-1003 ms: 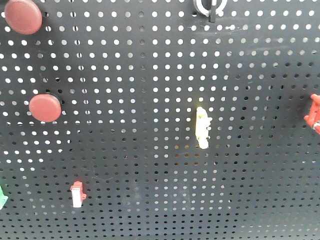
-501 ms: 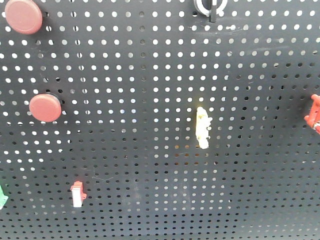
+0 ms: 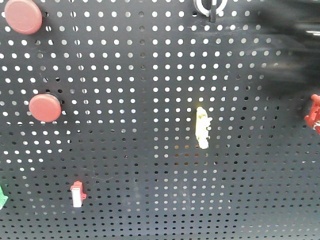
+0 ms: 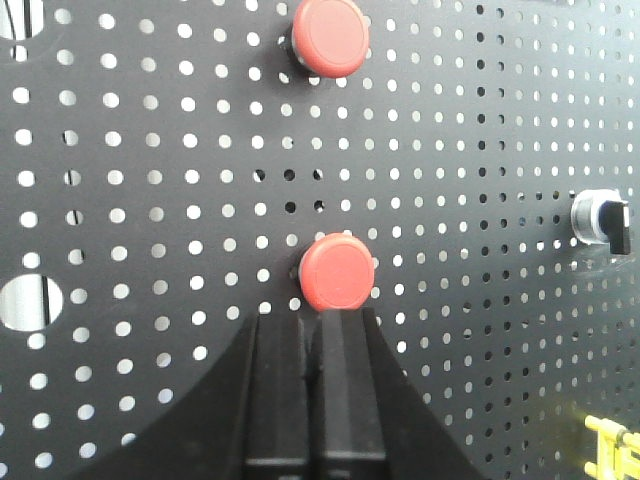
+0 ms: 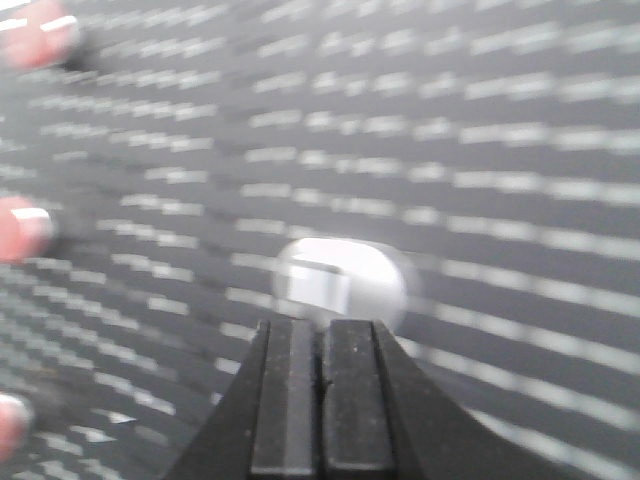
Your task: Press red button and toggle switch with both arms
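Two red buttons sit on the black pegboard [image 3: 150,75], an upper one [image 3: 22,16] and a lower one [image 3: 45,107]. In the left wrist view my left gripper [image 4: 318,318] is shut and empty, its tips just below the lower red button [image 4: 337,272]; whether they touch it I cannot tell. The toggle switch [image 3: 210,7], a black lever in a white ring, is at the top edge. In the blurred right wrist view my right gripper [image 5: 322,325] is shut and empty, just below the white ring [image 5: 340,280]. A dark blur [image 3: 290,45] fills the upper right of the front view.
A pale yellow clip-like switch [image 3: 202,127] is mid-board. A small red-and-white block switch [image 3: 77,194] is lower left. A red part [image 3: 314,112] shows at the right edge and a green part [image 3: 2,196] at the left edge.
A dark blurred shape has come into the upper right of the front view. The buttons and switches have not moved.
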{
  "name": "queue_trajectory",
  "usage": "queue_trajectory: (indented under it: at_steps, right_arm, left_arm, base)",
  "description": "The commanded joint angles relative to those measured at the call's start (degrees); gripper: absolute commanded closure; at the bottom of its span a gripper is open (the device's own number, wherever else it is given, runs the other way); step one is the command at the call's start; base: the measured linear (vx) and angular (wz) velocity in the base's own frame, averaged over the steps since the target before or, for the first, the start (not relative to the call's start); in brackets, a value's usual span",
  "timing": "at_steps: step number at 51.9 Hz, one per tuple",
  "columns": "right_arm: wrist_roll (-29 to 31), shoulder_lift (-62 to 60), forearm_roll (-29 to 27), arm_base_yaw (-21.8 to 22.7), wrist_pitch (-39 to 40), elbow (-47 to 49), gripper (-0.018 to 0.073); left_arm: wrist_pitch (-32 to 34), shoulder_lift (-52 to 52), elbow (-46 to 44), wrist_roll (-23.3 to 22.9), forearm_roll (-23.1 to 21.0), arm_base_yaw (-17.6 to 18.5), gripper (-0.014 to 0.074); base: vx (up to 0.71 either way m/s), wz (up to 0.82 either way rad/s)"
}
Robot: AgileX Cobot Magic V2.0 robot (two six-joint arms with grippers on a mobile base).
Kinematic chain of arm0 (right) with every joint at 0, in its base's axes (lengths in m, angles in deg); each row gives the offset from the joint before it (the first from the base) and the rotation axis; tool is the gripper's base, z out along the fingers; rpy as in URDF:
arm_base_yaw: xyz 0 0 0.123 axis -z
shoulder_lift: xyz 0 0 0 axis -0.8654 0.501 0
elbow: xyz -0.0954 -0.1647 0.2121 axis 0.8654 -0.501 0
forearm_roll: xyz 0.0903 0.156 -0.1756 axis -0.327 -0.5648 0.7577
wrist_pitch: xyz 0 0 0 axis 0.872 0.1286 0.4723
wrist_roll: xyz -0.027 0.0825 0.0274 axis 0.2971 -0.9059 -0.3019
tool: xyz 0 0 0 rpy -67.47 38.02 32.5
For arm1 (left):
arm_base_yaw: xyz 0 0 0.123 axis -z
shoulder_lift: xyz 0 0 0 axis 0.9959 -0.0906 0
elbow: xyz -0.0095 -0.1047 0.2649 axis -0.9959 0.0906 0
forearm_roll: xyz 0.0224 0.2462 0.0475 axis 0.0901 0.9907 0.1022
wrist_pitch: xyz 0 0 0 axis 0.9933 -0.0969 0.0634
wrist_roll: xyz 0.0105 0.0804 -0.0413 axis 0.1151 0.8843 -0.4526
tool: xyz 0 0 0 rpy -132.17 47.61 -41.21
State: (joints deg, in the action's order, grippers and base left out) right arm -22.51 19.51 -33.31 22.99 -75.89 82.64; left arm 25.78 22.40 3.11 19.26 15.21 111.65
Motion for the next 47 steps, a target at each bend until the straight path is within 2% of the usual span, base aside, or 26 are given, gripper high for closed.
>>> queue_trajectory:
  at_steps: [1, 14, 23, 29, 39, 47]
  right_arm:
    - [0.37, 1.97, 0.43, -2.94, 4.34, 4.83, 0.0559]
    - [0.32, 8.29, -0.67, -4.63, 3.85, 9.98, 0.0559]
    - [0.32, 10.40, -1.06, -4.49, -2.53, 14.26, 0.0559]
    - [0.32, 10.02, -1.06, -4.43, -3.40, 14.52, 0.0559]
    - [-0.43, 8.50, -1.57, 1.18, -7.14, 14.46, 0.0559]
    - [-0.95, 6.68, -0.98, 1.99, -8.69, 14.46, 0.0559]
  left_arm:
    - [3.69, -0.21, -1.31, -0.24, -0.06, 0.03, 0.0594]
    - [3.69, -0.21, -1.31, -0.24, -0.06, 0.03, 0.0594]
    - [3.86, -0.22, -1.31, -0.24, -0.06, 0.03, 0.0594]
    - [3.92, -0.22, -1.38, -0.24, -0.06, 0.03, 0.0594]
    - [3.92, -0.14, -1.38, -0.24, -0.06, 0.03, 0.0594]
    - [4.14, -0.19, -1.38, -0.24, -0.06, 0.03, 0.0594]
  base:
    - [0.00, 0.00]
    - [0.00, 0.00]
    - [0.00, 0.00]
    - [0.00, 0.00]
    - [0.00, 0.00]
    - [0.00, 0.00]
